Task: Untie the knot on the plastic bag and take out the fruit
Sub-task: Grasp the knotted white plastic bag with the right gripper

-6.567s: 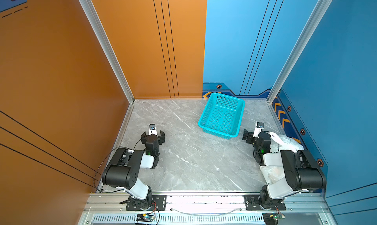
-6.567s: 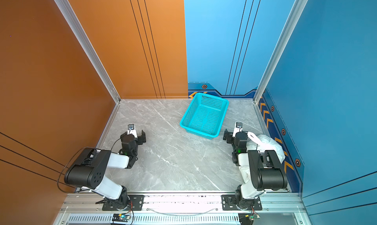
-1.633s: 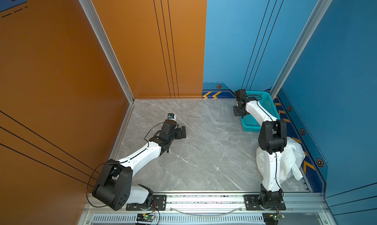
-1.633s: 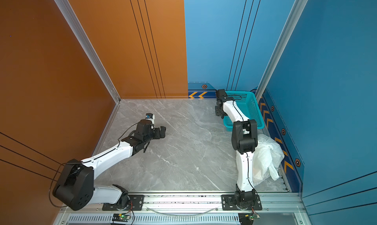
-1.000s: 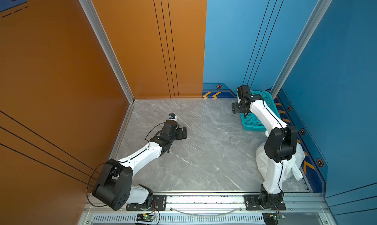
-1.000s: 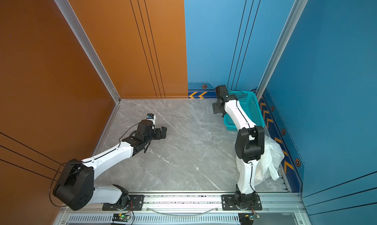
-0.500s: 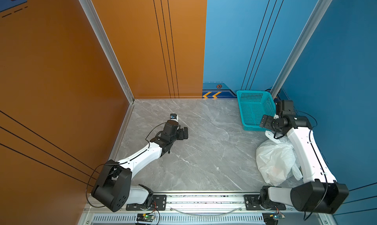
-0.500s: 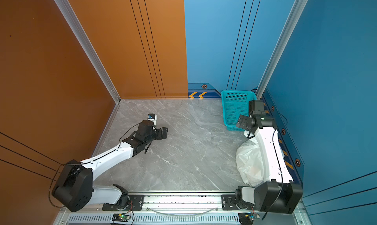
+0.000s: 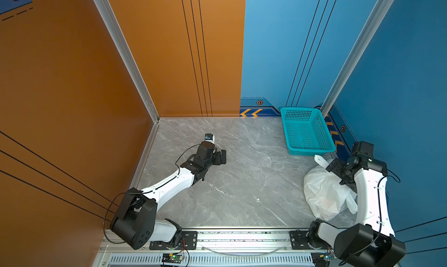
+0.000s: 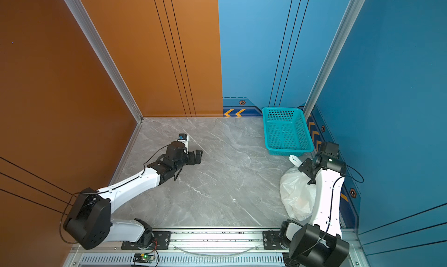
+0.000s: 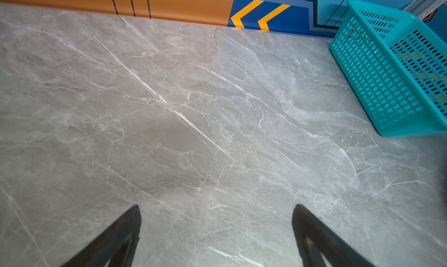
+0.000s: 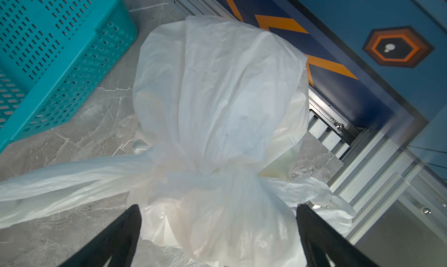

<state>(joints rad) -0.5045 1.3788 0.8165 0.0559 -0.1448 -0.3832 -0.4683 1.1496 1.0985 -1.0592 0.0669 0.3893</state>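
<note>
In the right wrist view the knot [image 12: 203, 173] is close and blurred, so its twists cannot be traced. The fingers of the right gripper [image 12: 217, 206] and the basket [image 12: 48, 60] run off the picture's edge. In both top views the right arm [image 9: 367, 195] covers the right side of the bag [image 9: 321, 193]. The fruit [image 9: 326, 202] is only a faint pinkish tint through the plastic, its kind unclear. The left wrist view also crops the basket and the fingers of the left gripper [image 11: 215, 205].

Right gripper [image 12: 217, 206] agape near the knot [image 12: 205, 171]; plastic bag [image 12: 217, 84] beside teal basket [image 12: 60, 48]
</note>
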